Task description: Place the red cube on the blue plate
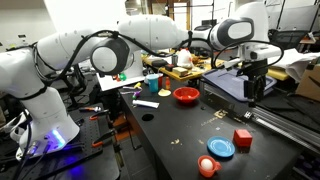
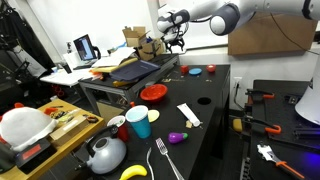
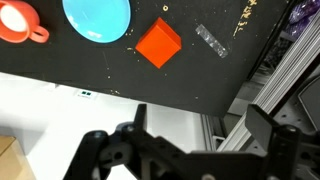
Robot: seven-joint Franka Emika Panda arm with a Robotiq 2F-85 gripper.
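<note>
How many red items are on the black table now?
At least 4: the red bowl near the grey bin lid, the red cube beside the blue plate, a small red-orange cup on the plate's other side, and a red cup beside the teal cup. Some may be hidden.

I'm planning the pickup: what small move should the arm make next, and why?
Probably lower the open gripper toward the red cube, centring over it. The cube sits on the dark table beside the blue plate, not on it, and the gripper hangs high above, empty.
</note>
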